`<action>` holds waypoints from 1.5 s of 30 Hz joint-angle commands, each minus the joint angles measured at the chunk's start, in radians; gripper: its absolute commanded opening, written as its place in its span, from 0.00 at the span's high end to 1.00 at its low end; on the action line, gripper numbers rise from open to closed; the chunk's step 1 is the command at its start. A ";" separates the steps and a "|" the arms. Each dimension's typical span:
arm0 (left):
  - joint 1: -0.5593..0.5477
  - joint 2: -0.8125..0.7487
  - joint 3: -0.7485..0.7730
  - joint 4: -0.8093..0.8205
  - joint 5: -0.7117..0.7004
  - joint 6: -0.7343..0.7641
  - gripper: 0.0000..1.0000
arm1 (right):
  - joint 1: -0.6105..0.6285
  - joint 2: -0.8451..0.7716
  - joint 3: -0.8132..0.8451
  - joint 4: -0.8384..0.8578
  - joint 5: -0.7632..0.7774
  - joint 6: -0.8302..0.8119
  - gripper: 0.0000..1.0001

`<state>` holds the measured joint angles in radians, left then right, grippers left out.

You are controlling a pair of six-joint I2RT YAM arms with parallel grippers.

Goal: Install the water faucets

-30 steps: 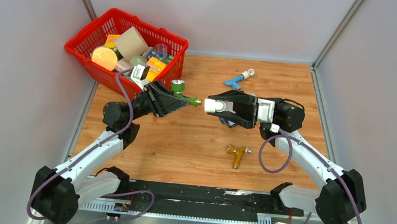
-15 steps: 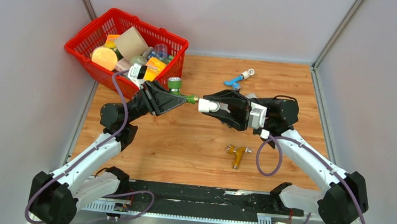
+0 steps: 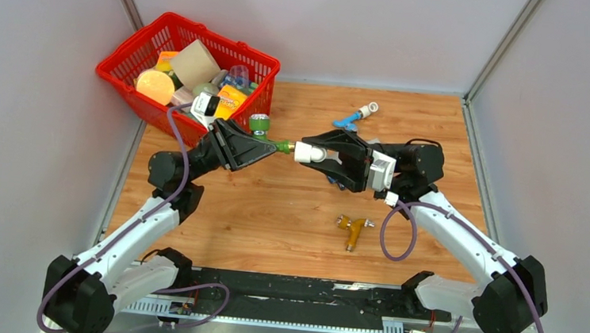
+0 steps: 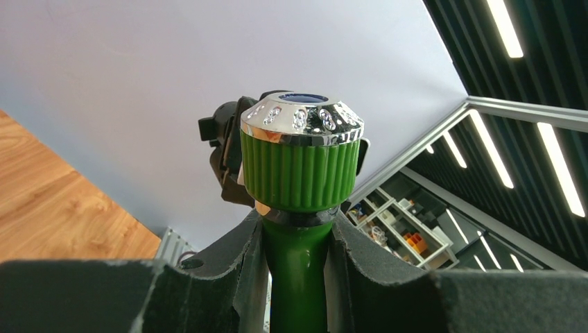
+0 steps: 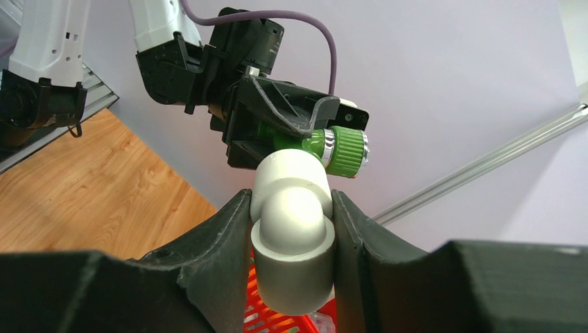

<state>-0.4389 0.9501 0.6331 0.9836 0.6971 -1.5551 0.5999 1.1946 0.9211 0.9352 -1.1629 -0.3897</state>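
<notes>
Nearest, the orange-yellow faucet (image 3: 353, 228) lies loose on the bench (image 3: 272, 212). Mid-air, left fingers (image 3: 249, 149) clamp the green faucet (image 3: 281, 145), its threaded end butted against the white elbow (image 3: 309, 155) gripped by right fingers (image 3: 341, 148); lined up for screwing in, I'd say. Further back: blue faucet (image 3: 348, 122) on the bench, red basket (image 3: 153, 110) full of mixed clutter.

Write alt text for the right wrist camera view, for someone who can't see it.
The right gripper clamps a white elbow pipe fitting in the foreground. Just behind the fitting's top, the left gripper holds the green faucet sideways, its ribbed knob pointing right. The wooden table shows at left, a pale wall behind.
</notes>
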 commanded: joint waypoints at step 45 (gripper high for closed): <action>-0.029 -0.014 0.148 -0.160 0.111 0.110 1.00 | -0.032 -0.012 0.145 -0.331 -0.117 -0.136 1.00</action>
<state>-0.4519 0.9409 0.7238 0.7986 0.7525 -1.4666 0.5640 1.1828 1.0302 0.6724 -1.2304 -0.4969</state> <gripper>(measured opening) 0.372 0.423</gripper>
